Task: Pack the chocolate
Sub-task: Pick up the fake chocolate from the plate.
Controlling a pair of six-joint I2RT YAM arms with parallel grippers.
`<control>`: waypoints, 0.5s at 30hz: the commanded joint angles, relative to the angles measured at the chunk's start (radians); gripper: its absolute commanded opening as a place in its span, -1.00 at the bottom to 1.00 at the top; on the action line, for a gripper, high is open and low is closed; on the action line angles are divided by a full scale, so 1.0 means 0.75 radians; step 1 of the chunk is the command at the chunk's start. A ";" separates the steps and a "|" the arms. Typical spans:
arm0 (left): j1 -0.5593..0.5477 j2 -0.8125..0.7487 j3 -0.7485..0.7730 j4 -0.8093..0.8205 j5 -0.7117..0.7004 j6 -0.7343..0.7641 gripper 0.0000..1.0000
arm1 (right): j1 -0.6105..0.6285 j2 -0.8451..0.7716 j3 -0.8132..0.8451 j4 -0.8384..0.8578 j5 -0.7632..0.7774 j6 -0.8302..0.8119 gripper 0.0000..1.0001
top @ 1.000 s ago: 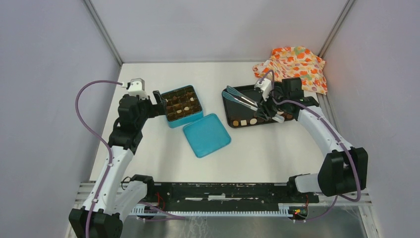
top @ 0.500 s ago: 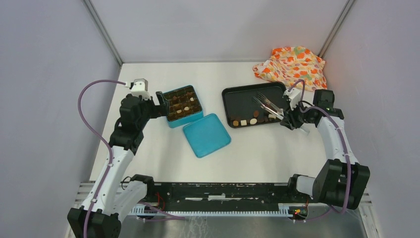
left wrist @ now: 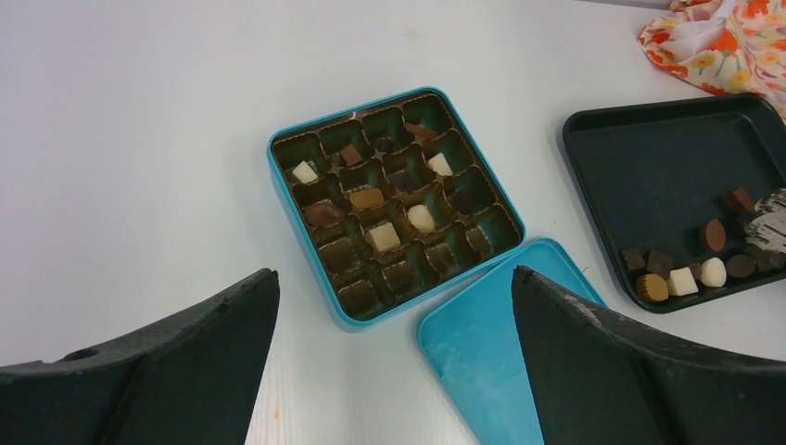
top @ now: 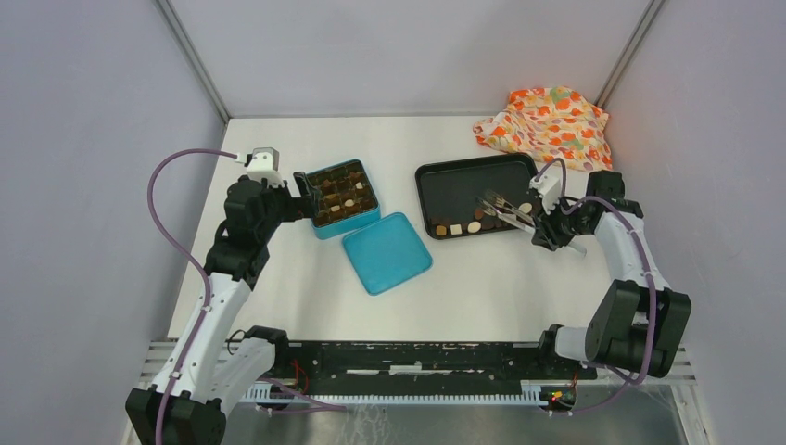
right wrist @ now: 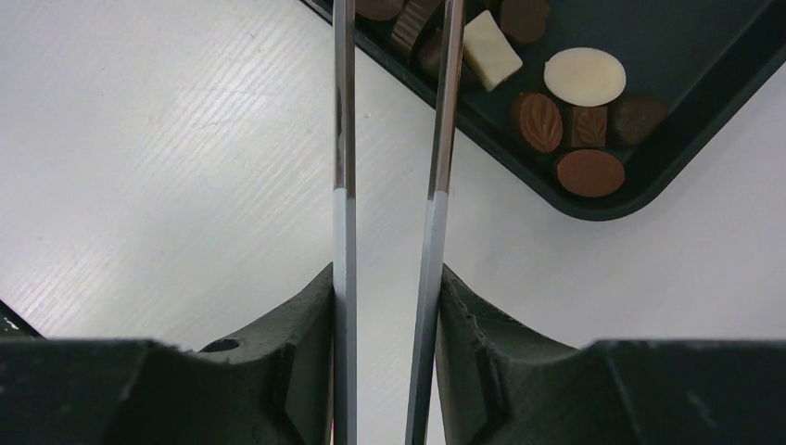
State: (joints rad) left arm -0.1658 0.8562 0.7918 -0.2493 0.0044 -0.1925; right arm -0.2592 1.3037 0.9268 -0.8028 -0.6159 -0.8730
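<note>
My right pincer (right wrist: 385, 306) is closed partway on the metal tongs (right wrist: 345, 139), a finger pressing each arm. The tong tips reach over the black tray (right wrist: 714, 37), where loose chocolate (right wrist: 582, 76) lies. My left pincer (left wrist: 394, 278) gapes wide and empty near the teal tin (top: 350, 225), which holds more pieces.
</note>
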 commanded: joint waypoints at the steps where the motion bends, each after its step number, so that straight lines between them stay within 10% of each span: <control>1: -0.006 -0.019 0.028 0.011 0.025 0.066 1.00 | -0.003 0.037 0.022 0.010 0.040 -0.040 -0.15; 15: -0.012 -0.024 0.028 0.010 0.025 0.066 1.00 | 0.017 0.131 0.059 -0.007 0.040 0.018 -0.15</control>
State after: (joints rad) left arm -0.1661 0.8555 0.7918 -0.2497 0.0101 -0.1925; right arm -0.2539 1.3956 0.9276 -0.8093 -0.5743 -0.8753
